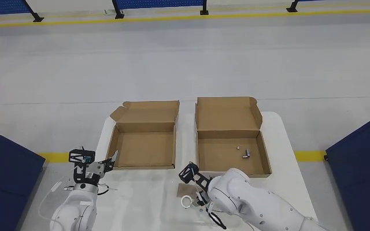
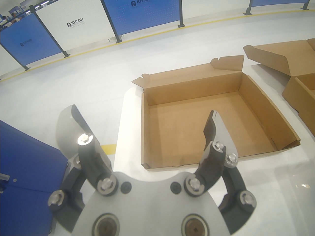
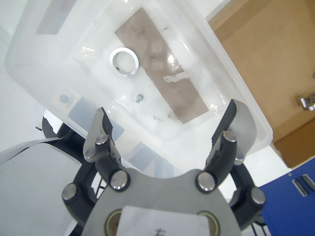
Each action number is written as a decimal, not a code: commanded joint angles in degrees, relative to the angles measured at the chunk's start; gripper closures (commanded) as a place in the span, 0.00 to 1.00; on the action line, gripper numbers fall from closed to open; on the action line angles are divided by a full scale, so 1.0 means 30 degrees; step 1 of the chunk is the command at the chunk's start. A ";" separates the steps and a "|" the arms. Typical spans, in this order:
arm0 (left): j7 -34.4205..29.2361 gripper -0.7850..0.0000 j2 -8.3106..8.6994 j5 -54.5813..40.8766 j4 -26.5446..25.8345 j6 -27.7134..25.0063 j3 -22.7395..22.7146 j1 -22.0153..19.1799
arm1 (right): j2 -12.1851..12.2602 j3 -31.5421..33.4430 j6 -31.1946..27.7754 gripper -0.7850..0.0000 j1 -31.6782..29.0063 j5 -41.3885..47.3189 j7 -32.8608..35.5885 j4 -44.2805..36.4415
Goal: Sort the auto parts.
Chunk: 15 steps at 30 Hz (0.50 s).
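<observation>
**Sorting barely begun**

A brown cardboard box (image 1: 144,149) ahead of the wide, empty left claw (image 2: 142,109) holds nothing. Its twin (image 1: 219,153) beside the right claw (image 3: 166,106), also wide, holds two small metal parts (image 1: 246,153). The clear plastic bin (image 3: 81,87) under that claw contains a silver ring (image 3: 126,74) and tiny pin (image 3: 139,98), unsorted.

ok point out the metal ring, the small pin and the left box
metal ring (image 3: 124,74): right wrist view, lower rim
small pin (image 3: 139,98): right wrist view, its middle
left box (image 2: 196,124): left wrist view, bare floor

Ring (image 3: 125,74), pin (image 3: 139,98) (prob. screw) in bin (image 3: 32,57)
</observation>
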 commanded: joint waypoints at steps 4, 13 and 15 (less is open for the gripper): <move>0.0000 0.00 0.0000 0.0000 0.0000 0.0000 0.0000 0.0000 | -0.0040 -0.0152 -0.0862 0.00 -0.0330 -0.0025 0.0237 0.0150; 0.0000 0.00 0.0000 0.0000 0.0000 0.0000 0.0000 0.0000 | -0.0202 -0.0586 -0.1317 0.00 -0.0472 -0.0049 0.0516 0.0753; 0.0000 0.00 0.0000 0.0000 0.0000 0.0000 0.0000 0.0000 | -0.0202 -0.0586 -0.1317 0.00 -0.0472 -0.0049 0.0516 0.0753</move>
